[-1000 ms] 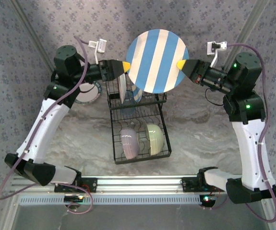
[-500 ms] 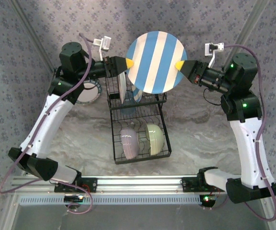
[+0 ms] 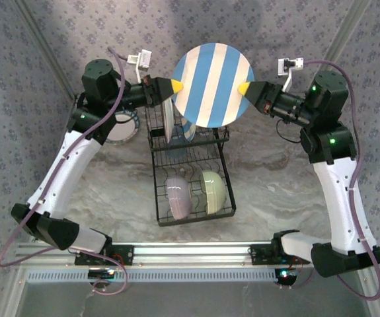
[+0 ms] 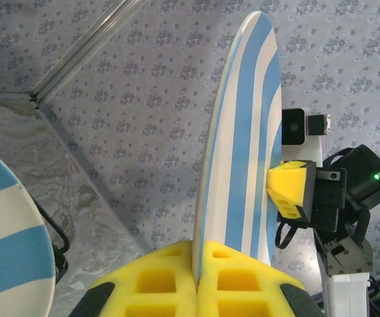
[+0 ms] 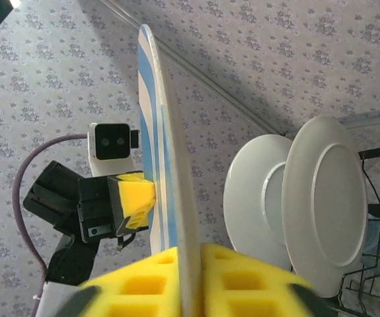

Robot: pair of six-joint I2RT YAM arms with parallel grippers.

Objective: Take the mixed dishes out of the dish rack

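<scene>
A blue-and-white striped plate (image 3: 213,84) hangs upright in the air above the far end of the black wire dish rack (image 3: 158,198). My left gripper (image 3: 175,86) is shut on its left rim, and the left wrist view shows the plate's edge (image 4: 242,132) pinched between the yellow pads (image 4: 197,264). My right gripper (image 3: 244,88) holds the opposite rim, with the plate's edge (image 5: 156,132) between its pads (image 5: 190,264). A lavender bowl (image 3: 178,197) and a pale yellow-green bowl (image 3: 213,190) stand in the rack's near section.
Two white-backed plates (image 5: 256,191) (image 5: 325,198) stand in the rack's far slots. A plate (image 3: 120,127) lies on the table left of the rack, partly behind my left arm. Patterned walls close in behind.
My left gripper moved in from the left and closed on the striped plate's left rim. The plate and my right gripper shifted slightly left.
</scene>
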